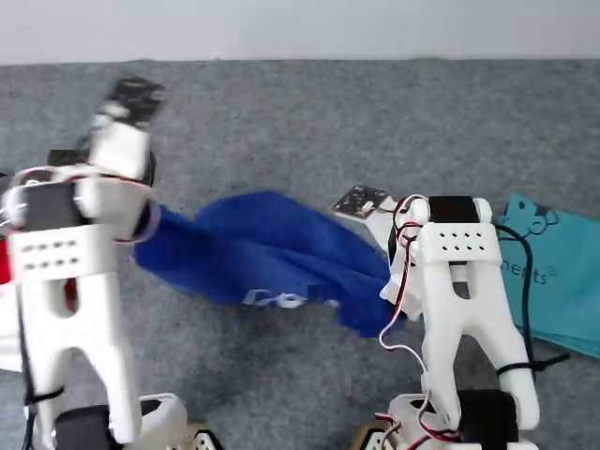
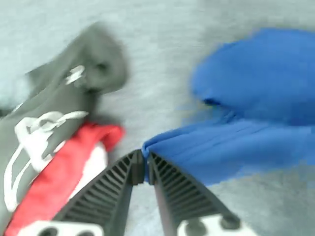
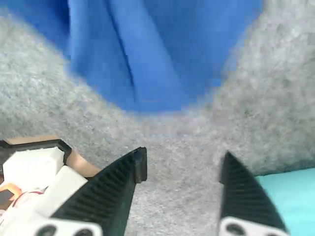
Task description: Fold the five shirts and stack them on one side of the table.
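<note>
A blue shirt lies crumpled across the middle of the grey table. My left gripper is shut on a corner of the blue shirt, at its left end in the high view. My right gripper is open and holds nothing; it hangs over bare carpet just short of the blue shirt's edge. A teal shirt lies at the right edge of the table. In the left wrist view a grey shirt with white print and a red shirt lie bunched beside my left gripper.
Grey carpet covers the table, with open room at the back. A strip of red shows at the left edge behind the left arm. The right arm stands between the blue and teal shirts.
</note>
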{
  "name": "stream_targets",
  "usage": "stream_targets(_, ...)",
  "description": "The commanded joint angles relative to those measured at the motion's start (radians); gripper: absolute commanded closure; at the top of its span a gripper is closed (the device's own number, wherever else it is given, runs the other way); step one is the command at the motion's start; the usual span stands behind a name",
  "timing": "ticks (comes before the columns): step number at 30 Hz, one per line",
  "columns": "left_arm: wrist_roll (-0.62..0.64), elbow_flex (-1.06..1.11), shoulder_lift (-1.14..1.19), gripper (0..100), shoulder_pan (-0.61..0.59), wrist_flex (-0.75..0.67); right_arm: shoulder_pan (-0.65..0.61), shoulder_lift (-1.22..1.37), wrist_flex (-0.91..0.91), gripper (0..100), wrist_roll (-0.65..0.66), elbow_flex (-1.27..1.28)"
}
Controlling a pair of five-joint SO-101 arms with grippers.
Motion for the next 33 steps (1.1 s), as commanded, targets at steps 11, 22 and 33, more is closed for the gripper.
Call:
stream_targets(11,-0.017,0.097,-0.032,99,-0.112,-0.118,-0.306,-0.035,0.099,72.0,-0.107,-0.048)
stream_targets(22,-0.012,0.168,-0.040,99,-0.186,-0.218,-0.487,0.127,-0.125,83.5,-0.160,0.034)
stream_targets(33,-0.014,0.170,-0.040,99,-0.244,-0.236,-0.552,0.375,-0.096,71.3,-0.293,-0.140)
